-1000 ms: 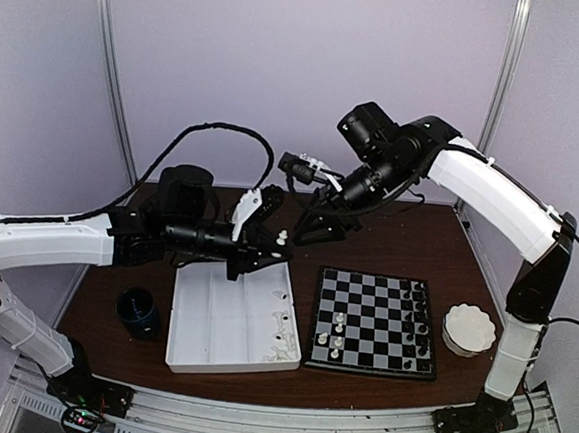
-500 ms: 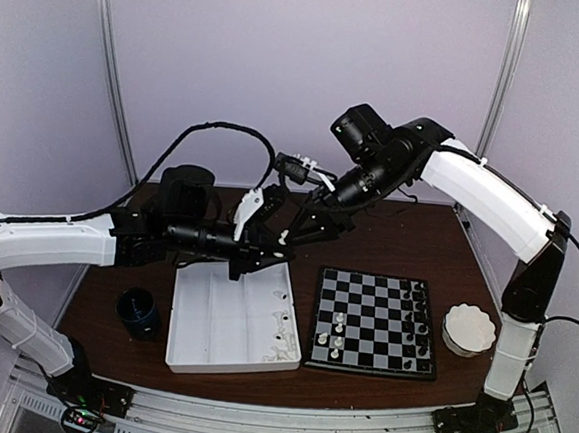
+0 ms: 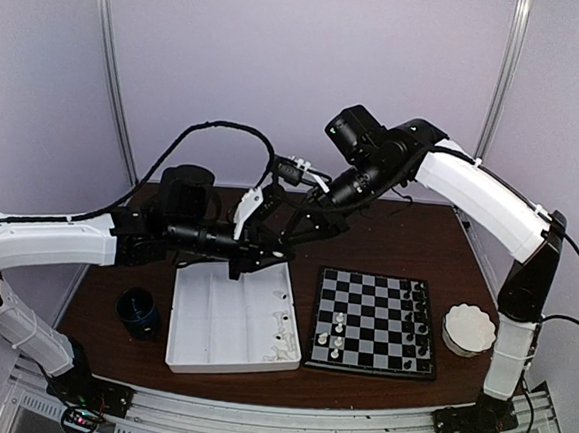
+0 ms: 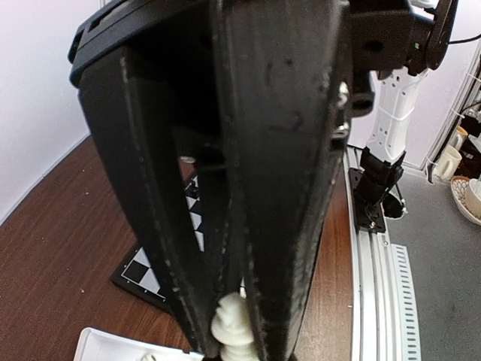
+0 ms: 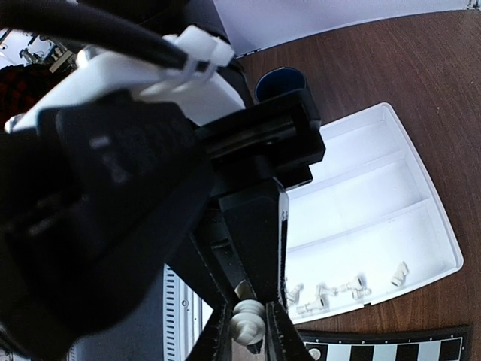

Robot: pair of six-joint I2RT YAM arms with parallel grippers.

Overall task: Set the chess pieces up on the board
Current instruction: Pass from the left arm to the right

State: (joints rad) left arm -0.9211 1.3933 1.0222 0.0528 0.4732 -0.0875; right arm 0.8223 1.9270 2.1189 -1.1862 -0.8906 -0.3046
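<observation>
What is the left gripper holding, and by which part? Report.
A white chess piece, pinched by its sides at the left gripper's fingertips. Whether the right gripper grips it cannot be told.

The right gripper (image 5: 249,312) has both fingers set against the sides of a white chess piece (image 5: 246,328), and the left gripper (image 5: 248,286) meets the same piece from the side. On the brown tabletop (image 5: 421,90) stands a white compartmented tray (image 5: 376,188). Loose white pieces (image 5: 323,292) lie in its compartment nearest the board (image 5: 391,350), and a dark blue cup (image 5: 276,84) stands beyond the tray.

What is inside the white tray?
A few white pieces lie in one end compartment of the tray; the others look bare. The left gripper covers part of its far edge.
</observation>
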